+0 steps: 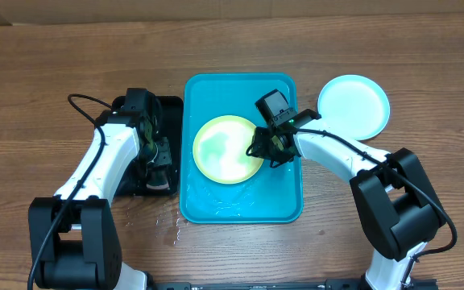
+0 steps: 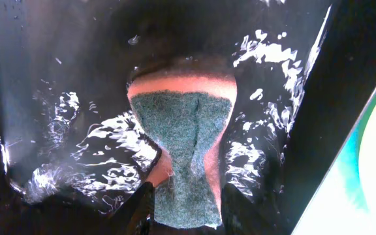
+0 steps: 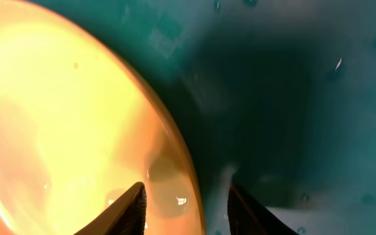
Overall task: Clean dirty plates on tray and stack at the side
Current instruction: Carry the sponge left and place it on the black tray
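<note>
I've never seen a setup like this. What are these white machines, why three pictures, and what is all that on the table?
These are two robot arms at a wooden table. One picture looks down from above; the other two come from cameras on each wrist. A turquoise tray holds a wet yellow-green plate; a light blue plate sits on the table beside it. The right tool straddles the yellow-green plate's rim, fingers slightly apart, one on either side. The left tool is over a wet black tray, its fingers opening over a narrow-waisted pink-and-green sponge.
</note>
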Tool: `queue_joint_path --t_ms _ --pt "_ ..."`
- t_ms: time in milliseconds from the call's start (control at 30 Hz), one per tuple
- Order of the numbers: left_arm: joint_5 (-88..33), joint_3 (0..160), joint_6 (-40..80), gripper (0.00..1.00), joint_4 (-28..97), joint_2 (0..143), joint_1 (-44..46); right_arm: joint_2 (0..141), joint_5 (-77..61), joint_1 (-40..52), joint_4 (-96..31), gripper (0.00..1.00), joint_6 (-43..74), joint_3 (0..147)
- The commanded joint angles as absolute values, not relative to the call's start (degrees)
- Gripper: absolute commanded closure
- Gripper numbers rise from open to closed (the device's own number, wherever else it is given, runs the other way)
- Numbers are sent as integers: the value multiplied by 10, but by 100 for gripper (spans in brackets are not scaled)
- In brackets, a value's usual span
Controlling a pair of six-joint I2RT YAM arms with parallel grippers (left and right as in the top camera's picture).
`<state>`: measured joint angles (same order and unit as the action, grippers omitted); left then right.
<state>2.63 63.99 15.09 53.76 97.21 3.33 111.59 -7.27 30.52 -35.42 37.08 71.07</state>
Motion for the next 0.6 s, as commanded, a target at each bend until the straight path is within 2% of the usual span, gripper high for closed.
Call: queue_joint_path --t_ms 0,167,233,467,567 --pt "27 652 157 66 542 974 32 1117 -47 309 -347 62 369 705" --pt "27 681 157 67 566 974 32 1117 -46 309 -347 90 369 705" --pt "27 707 157 64 588 974 30 1117 -46 309 -347 96 369 705" --pt "-23 844 158 57 692 960 2 1117 -45 309 -347 96 369 705" --pt "-70 890 161 54 710 940 -23 1117 -46 309 -348 87 369 705"
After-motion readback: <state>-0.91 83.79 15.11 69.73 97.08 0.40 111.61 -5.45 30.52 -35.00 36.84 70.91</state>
